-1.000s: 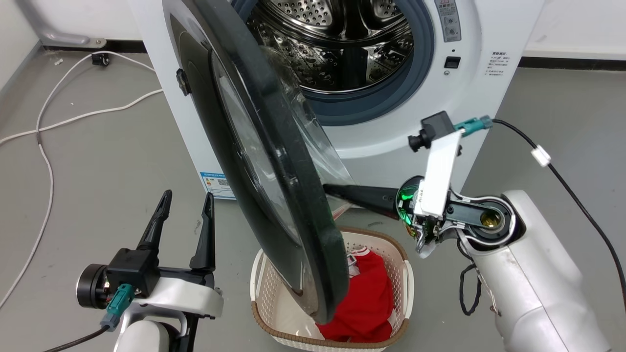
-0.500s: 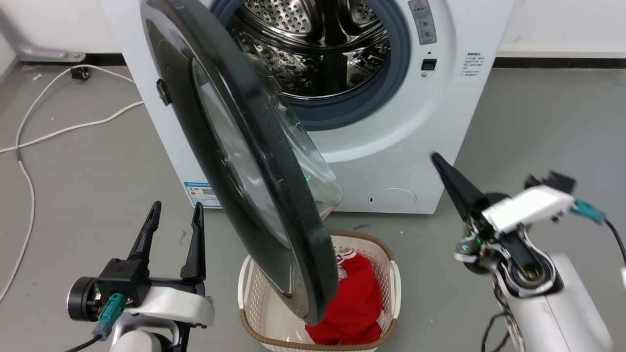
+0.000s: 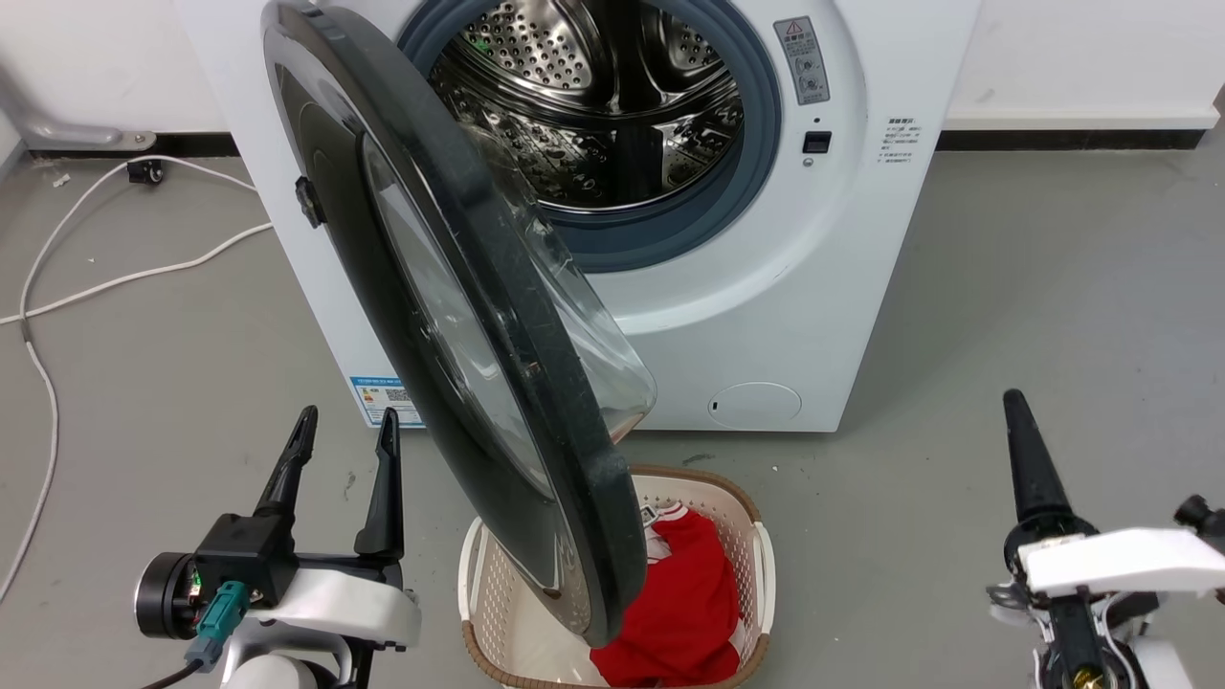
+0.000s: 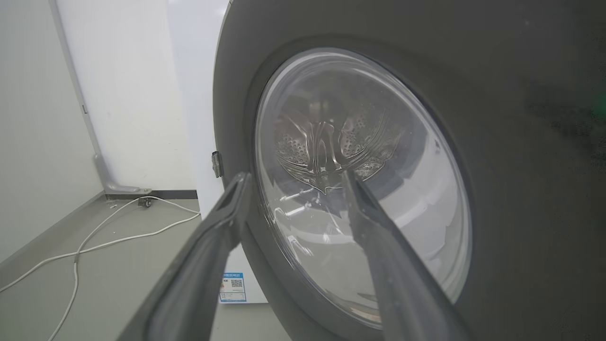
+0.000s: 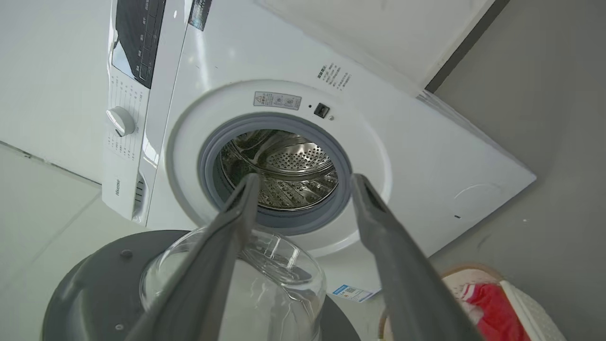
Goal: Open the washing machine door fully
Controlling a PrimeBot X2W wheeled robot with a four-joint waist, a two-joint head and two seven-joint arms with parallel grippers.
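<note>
**Left tool (image 3: 348,413) and right tool (image 3: 1013,397) both released; washing machine door (image 3: 459,325) stands out from the front**

Your left tool sits near-left in the head view. Its two dark fingers are spread and hold nothing, and they point toward the door's outer face without touching it. In the left wrist view you look between those fingers (image 4: 218,237) at the clear glass bowl, with the perforated drum visible through it.

Your right tool is near-right, well apart from the washing machine (image 3: 766,306). The head view catches it edge-on, but the right wrist view shows its fingers (image 5: 390,246) parted and empty, framing the drum mouth (image 5: 279,175).

The door is hinged on the machine's left side and juts toward you, roughly edge-on, with its glass bulging to the right. Its near lower rim hangs over a beige laundry basket (image 3: 763,565) on the floor, which holds a red garment (image 3: 703,593). The grey gasket (image 3: 763,134) lies exposed around the drum. A blue label (image 3: 383,400) shows low on the machine's front, just left of the door.
</note>
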